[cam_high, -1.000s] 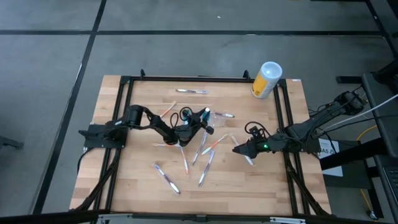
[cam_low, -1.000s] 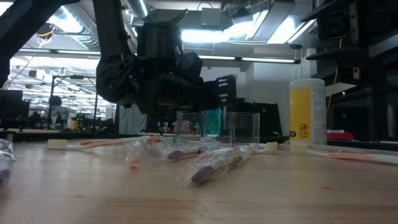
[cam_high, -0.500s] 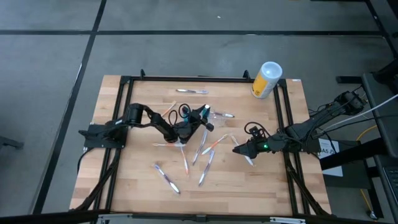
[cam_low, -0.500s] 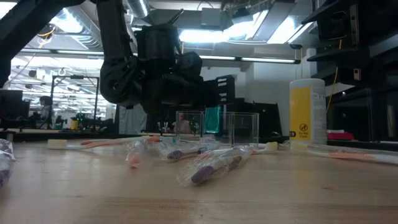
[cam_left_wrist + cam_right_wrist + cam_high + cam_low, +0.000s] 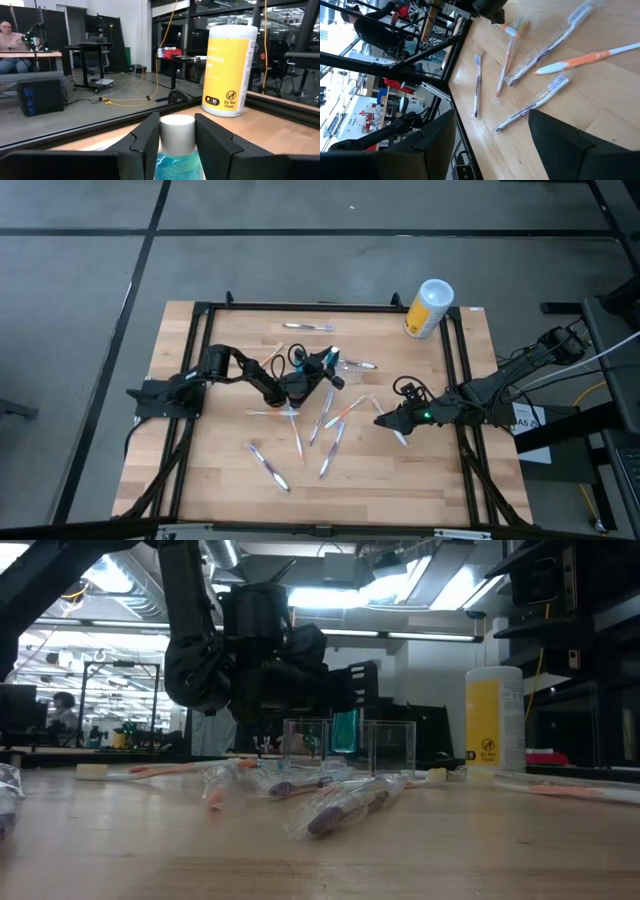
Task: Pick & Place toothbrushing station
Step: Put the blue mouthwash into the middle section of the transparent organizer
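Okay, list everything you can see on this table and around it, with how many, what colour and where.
table: one, light wood, inside a black frame
toothbrushes: about ten, some wrapped, orange, purple and white, scattered mid-table
toothbrushing station: one, clear, mid-table
bottle: one, blue with white cap, at the station
canister: one, yellow with white lid, far right corner
people: at least two, one seated, in the room beyond
left gripper: one, dark, at the bottle's cap
right gripper: one, dark, open, well above the table's right side, holding nothing
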Robot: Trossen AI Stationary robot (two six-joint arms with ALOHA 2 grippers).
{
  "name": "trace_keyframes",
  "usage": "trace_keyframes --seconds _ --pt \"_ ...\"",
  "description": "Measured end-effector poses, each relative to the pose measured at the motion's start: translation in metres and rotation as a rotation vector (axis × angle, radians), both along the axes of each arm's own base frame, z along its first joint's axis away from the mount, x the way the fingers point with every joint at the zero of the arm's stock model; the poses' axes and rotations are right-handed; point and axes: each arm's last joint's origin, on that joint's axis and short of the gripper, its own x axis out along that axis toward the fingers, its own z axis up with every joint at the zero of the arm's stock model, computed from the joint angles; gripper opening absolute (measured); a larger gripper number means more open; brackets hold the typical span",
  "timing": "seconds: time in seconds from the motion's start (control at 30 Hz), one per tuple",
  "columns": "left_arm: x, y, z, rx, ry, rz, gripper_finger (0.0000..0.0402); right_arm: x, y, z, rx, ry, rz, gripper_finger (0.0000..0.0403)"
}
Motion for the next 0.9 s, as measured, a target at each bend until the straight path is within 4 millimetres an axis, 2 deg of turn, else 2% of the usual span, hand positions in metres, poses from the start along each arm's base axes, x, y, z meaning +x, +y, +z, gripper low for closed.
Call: trace_keyframes --seconds 0.9 --pt "0.001 -0.014 -0.004 -0.003 0.042 -0.017 0.0119 -0.001 0.002 0.0 0.005 -0.002 0.008 0.0252"
